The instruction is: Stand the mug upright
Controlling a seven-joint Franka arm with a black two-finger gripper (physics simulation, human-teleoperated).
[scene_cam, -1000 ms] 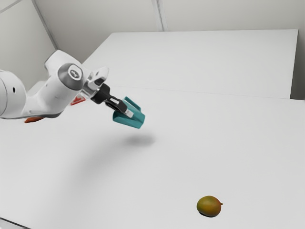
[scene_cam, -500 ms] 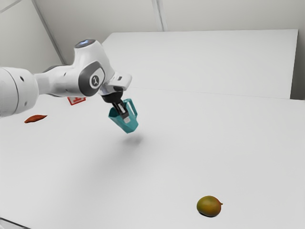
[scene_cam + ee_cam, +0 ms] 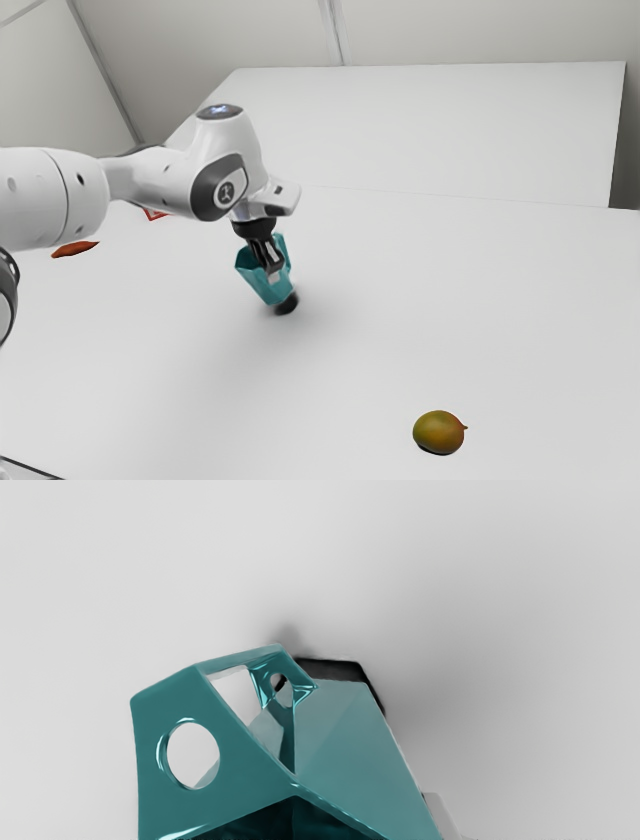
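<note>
Fruit point(image 3: 438, 432): foreground, well apart from mug. Mug point(image 3: 264, 289): tilted, mouth toward the exterior view's left, base close to the surface point(image 3: 400, 320), contact uncertain. Gripper point(image 3: 273, 277): closed on mug's body, fingers parted by its width. Handling, advised: firm grip, base turned level, gentle lowering, release only once seated flat.

Legible text, brands and numbers: none. Unread marks, two, exterior view: one pale emblem point(image 3: 227, 193) on the arm's dark grey joint cover point(image 3: 205, 191), too small to read; one bluish mark point(image 3: 220, 110) at its twelve o'clock, on the arm's dark cap point(image 3: 203, 112), likewise illegible.
</note>
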